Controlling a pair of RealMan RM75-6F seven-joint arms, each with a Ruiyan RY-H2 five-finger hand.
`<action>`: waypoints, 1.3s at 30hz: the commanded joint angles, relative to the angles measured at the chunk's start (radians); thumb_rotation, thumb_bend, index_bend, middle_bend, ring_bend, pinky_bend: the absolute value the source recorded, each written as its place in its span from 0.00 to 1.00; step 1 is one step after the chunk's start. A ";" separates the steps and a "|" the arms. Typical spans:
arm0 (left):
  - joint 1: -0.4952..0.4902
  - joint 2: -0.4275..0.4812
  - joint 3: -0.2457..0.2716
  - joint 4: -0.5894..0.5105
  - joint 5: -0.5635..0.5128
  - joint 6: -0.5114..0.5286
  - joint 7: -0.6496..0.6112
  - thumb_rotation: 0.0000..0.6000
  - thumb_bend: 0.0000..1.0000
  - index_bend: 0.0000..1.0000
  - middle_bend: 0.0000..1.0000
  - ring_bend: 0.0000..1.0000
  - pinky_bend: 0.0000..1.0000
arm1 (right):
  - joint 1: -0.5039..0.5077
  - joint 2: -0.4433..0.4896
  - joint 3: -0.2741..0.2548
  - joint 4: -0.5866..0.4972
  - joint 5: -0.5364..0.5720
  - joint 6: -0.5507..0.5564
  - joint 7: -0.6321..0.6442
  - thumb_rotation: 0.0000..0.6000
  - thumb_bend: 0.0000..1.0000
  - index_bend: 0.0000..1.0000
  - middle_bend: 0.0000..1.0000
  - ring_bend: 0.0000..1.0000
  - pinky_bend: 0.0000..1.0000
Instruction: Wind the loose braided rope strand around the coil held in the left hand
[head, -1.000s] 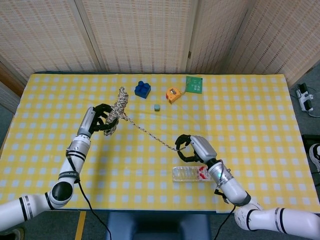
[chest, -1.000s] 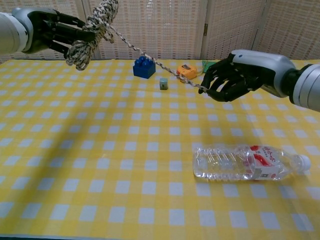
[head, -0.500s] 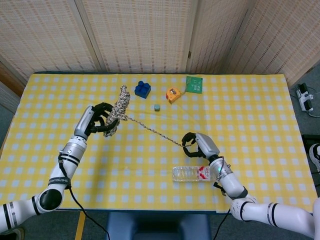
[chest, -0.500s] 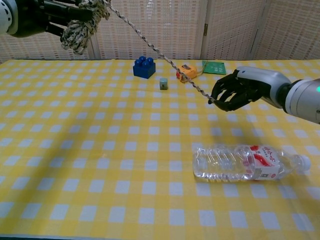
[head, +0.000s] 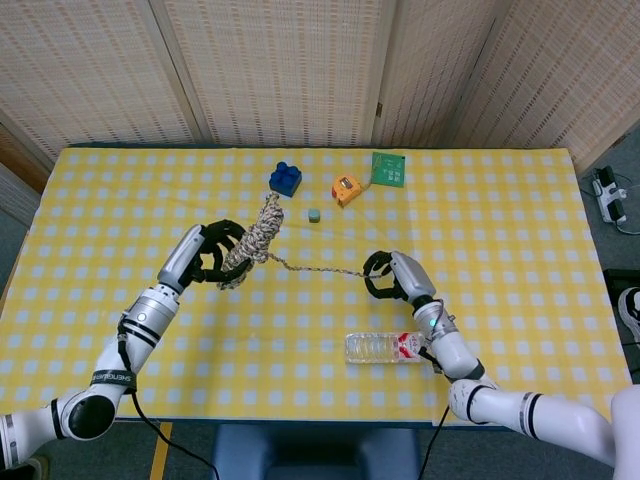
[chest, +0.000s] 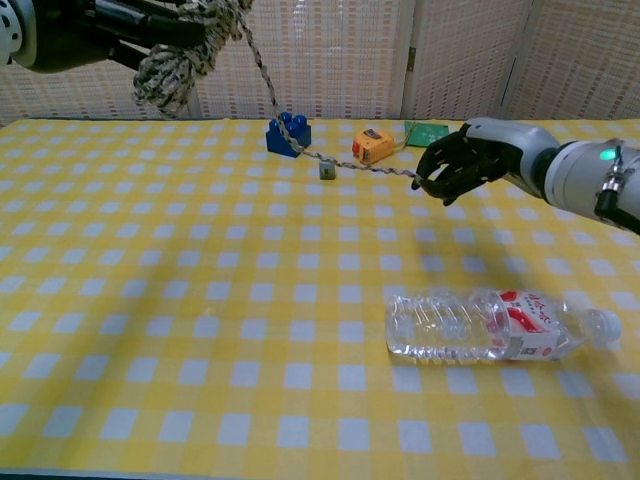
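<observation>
The left hand grips the bundled coil of white-and-dark braided rope, its long axis slanting up and away from the palm. From it the loose braided strand runs sideways — toward the right hand, which pinches its far end, well apart from the coil.

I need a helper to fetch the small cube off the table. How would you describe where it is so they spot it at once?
On the yellow checked table, look at the far edge, where a blue brick, an orange tape measure and a green board lie. The cube sits just nearer than the gap between brick and tape measure. It is pale green, dark-marked on the front and the smallest of them.
</observation>
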 joint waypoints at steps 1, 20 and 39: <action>-0.016 -0.007 0.048 -0.007 0.076 -0.012 0.012 1.00 0.59 0.69 0.70 0.66 0.76 | 0.034 -0.004 0.050 -0.033 0.044 0.015 -0.026 1.00 0.62 0.62 0.40 0.36 0.36; -0.106 -0.145 0.240 0.085 0.282 0.087 0.259 1.00 0.59 0.69 0.70 0.66 0.71 | 0.142 -0.015 0.236 -0.226 0.193 0.148 -0.067 1.00 0.62 0.62 0.41 0.36 0.36; -0.168 -0.254 0.265 0.148 0.037 0.198 0.562 1.00 0.59 0.69 0.70 0.67 0.71 | 0.115 0.031 0.206 -0.399 0.087 0.161 -0.024 1.00 0.62 0.62 0.43 0.37 0.36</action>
